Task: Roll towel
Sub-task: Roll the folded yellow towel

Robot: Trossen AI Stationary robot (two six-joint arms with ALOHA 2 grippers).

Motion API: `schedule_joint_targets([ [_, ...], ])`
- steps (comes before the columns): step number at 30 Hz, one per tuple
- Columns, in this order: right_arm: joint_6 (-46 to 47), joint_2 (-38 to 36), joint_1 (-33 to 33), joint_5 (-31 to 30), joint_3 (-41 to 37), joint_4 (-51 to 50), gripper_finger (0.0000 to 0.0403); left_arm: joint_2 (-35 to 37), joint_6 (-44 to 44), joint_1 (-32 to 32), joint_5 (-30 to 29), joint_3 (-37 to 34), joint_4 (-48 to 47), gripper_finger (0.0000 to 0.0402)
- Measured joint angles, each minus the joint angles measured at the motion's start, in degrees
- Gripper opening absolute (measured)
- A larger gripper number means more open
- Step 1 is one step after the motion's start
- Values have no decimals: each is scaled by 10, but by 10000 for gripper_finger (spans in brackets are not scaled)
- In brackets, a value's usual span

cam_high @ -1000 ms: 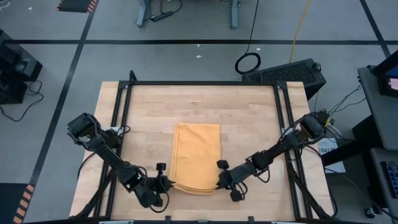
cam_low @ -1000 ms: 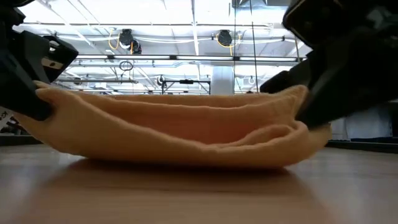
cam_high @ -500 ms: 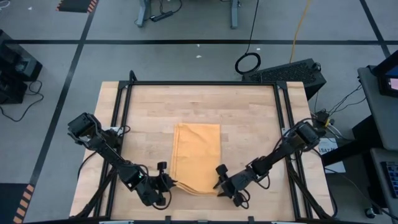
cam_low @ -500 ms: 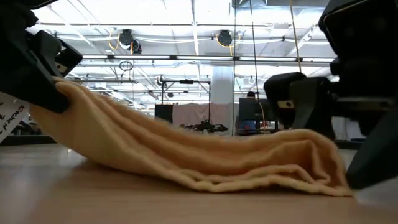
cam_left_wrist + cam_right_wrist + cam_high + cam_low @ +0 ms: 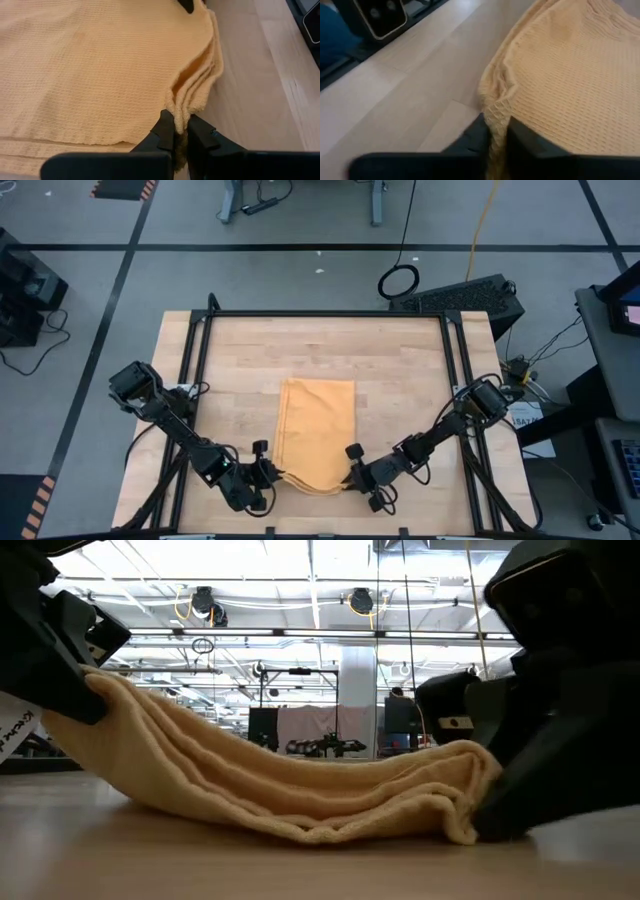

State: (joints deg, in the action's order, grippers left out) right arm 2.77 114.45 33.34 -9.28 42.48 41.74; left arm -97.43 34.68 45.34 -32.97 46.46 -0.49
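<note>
The mustard-yellow towel (image 5: pixel 316 435) lies folded in several layers on the middle of the wooden table, its long side running from near to far. My left gripper (image 5: pixel 268 473) is shut on its near left corner, which stands raised above the table in the low view (image 5: pixel 95 690). My right gripper (image 5: pixel 350 476) is shut on the near right corner, low at the table top (image 5: pixel 470 805). Between the two corners the near edge (image 5: pixel 300 810) sags down onto the wood. My left gripper pinches the towel's near left corner (image 5: pixel 181 111) between its two fingers, several layers bunched together. The fingers slant down from the near left. The corner is lifted clear, and the cloth slopes down from it to the table. My right gripper pinches the near right corner (image 5: pixel 495 116) between its two fingers, at a bunched fold of the edge. The fingers slant down from the near right. The corner sits low, on or just above the wood (image 5: pixel 455 830).
Black frame rails run along the table's left (image 5: pixel 195 380) and right (image 5: pixel 457 380) sides. Bare wood (image 5: pixel 320 345) lies beyond the towel's far end and on both sides of it.
My right gripper has opened and let the lifted near right corner fall to the table, then gone down after it and shut on it again. The near left corner has stayed raised in my left gripper, so the near edge now slopes down to the right.
</note>
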Motion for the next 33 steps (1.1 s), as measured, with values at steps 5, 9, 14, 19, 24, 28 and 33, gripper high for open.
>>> schedule_joint_targets([
  [5,53,-6,3,13,0,-6,13,0,23,6,2,0,-23,20],
  [9,113,-32,9,14,0,-26,5,0,53,18,11,0,-22,20],
  [14,199,-69,13,29,0,-59,5,0,56,22,32,0,44,20],
  [19,282,-97,12,66,0,-80,5,0,56,2,52,0,70,20],
  [24,314,-116,-1,122,-1,-80,5,0,70,-41,124,0,48,20],
  [28,330,-143,-17,138,-1,-110,5,0,96,-78,152,-4,15,20],
  [33,341,-160,-39,142,-11,-186,5,0,53,-115,208,-9,20,20],
])
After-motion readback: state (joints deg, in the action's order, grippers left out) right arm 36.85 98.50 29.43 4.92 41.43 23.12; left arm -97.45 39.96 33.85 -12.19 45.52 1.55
